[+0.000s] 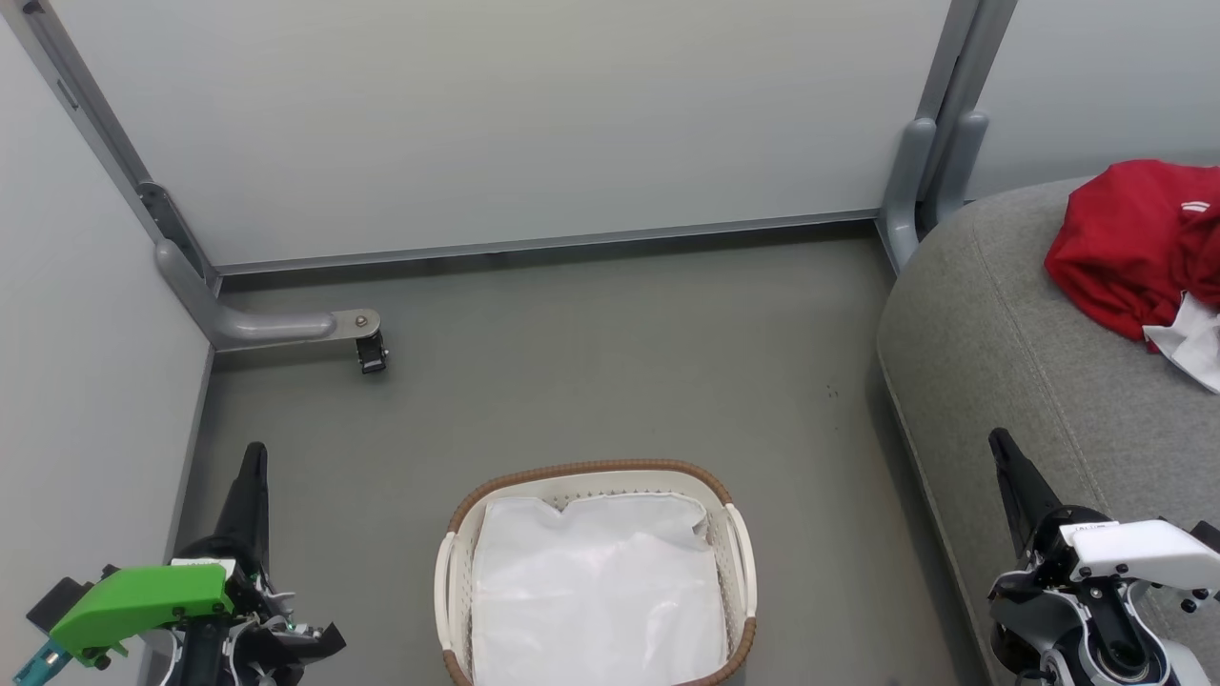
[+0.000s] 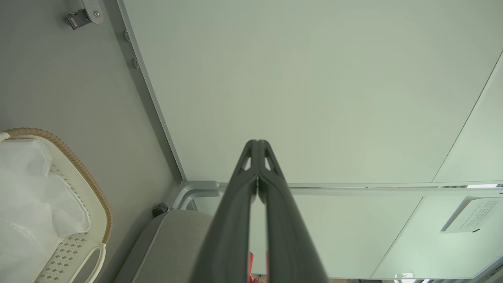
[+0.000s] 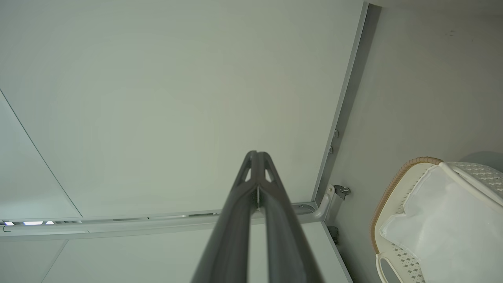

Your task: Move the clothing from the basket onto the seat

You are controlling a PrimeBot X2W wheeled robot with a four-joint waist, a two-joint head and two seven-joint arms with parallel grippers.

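The red clothing lies bunched on the grey seat at the right edge of the head view. On the floor at bottom centre stands the cream basket with its brown woven rim, and only a white cloth lining shows inside it. My left gripper is shut at the lower left, well clear of the basket. My right gripper is shut at the lower right, over the seat's front edge. The basket also appears in the left wrist view, where the left gripper is pressed together. In the right wrist view the right gripper is likewise shut, with the basket at its right.
Pale partition panels with grey metal frames wall in the grey floor behind and to the left. A grey foot with a black caster juts out at the back left. A white crumpled piece lies beside the red clothing.
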